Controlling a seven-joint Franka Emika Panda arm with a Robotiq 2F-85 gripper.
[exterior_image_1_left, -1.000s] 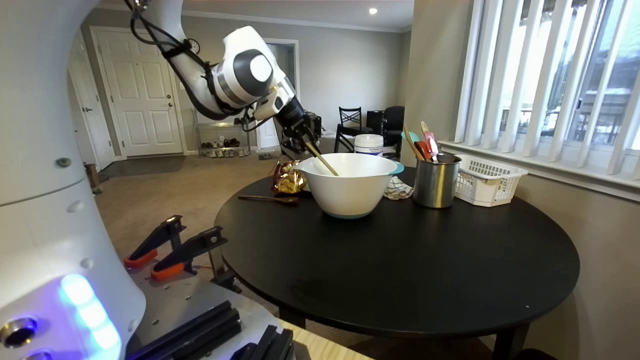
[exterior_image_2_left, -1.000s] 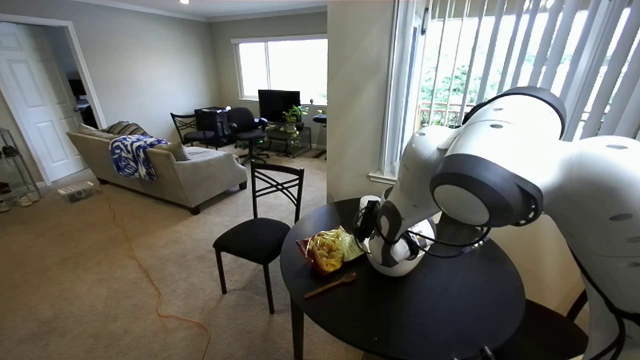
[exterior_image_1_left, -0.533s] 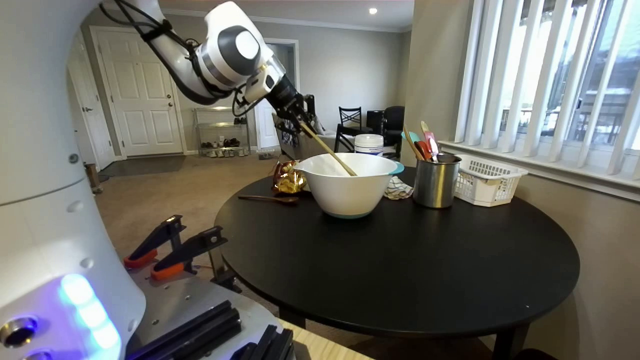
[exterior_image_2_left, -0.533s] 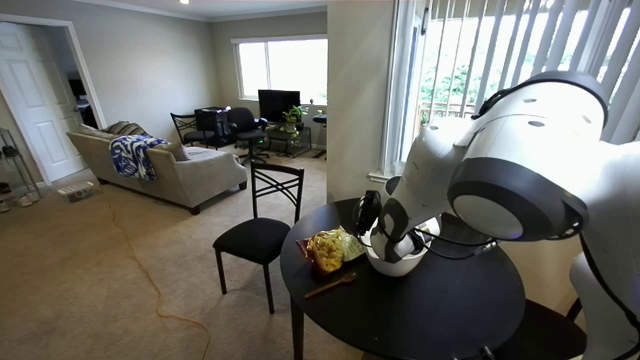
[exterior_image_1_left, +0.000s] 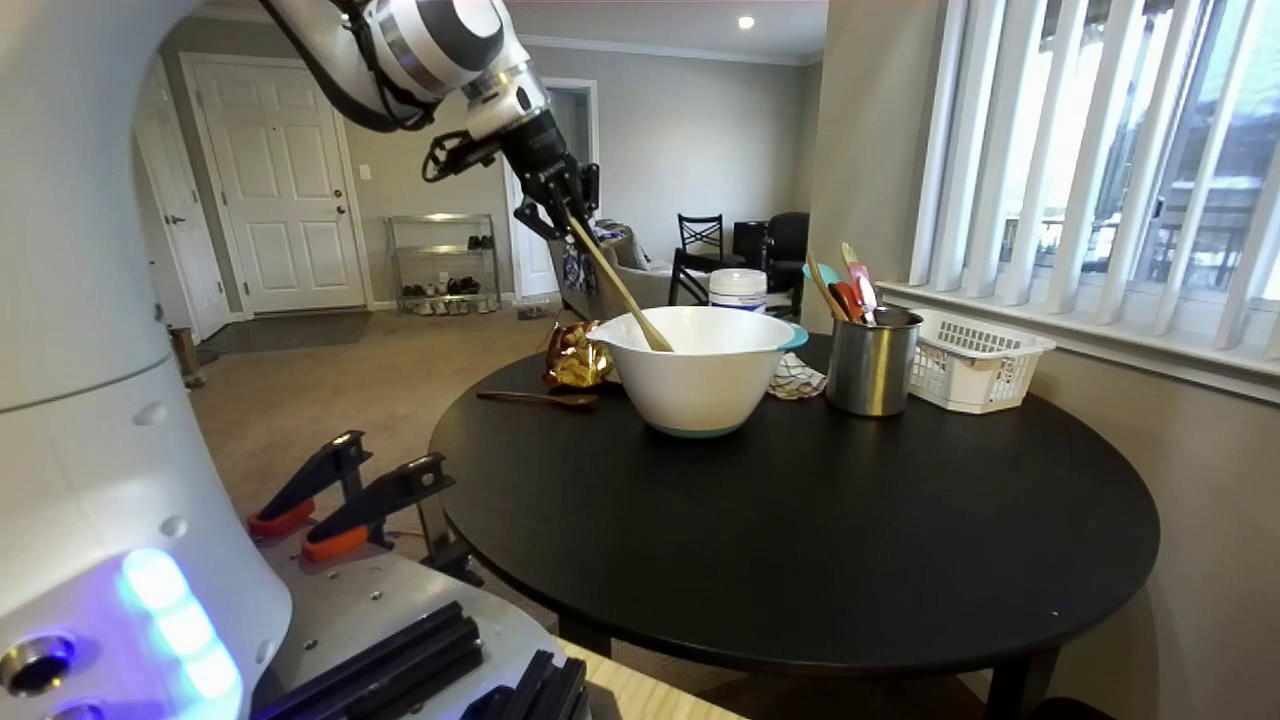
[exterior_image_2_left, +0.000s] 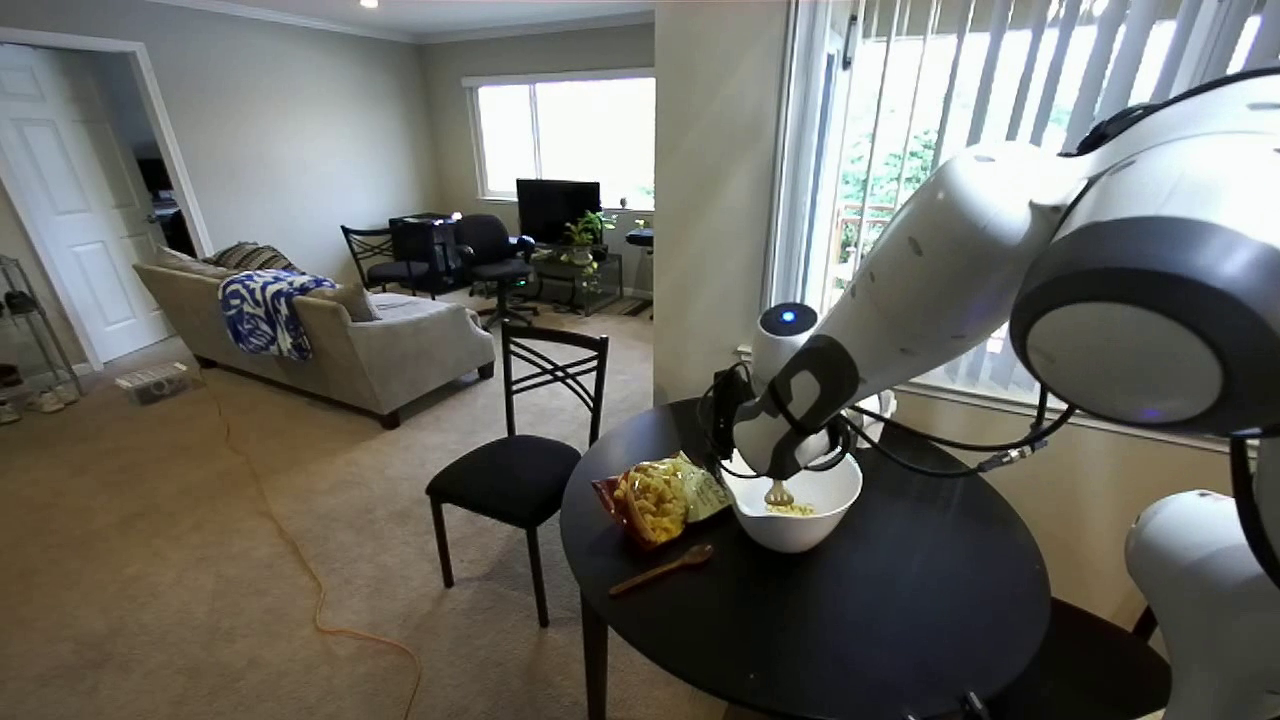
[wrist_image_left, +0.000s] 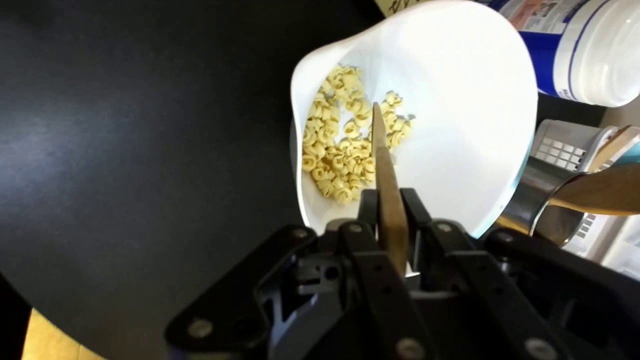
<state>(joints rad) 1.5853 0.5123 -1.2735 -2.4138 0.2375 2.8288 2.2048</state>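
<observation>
Gripper (wrist_image_left: 391, 206) clamped on the wooden utensil (wrist_image_left: 385, 172), we should sweep gently through the pasta (wrist_image_left: 345, 162) without nudging the bowl (exterior_image_1_left: 700, 390) toward the edge of the table (exterior_image_1_left: 860, 520).

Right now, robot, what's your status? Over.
Gripper shut on wooden utensil. Utensil's end inside white bowl, pasta contact unclear. Bag and loose spoon near bowl, seemingly not in the way.

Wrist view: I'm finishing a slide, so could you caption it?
The gripper clamps a wooden utensil angled into a white bowl holding pasta-like curls.

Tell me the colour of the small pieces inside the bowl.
The pieces are pale yellow, clearest in the wrist view.
</observation>
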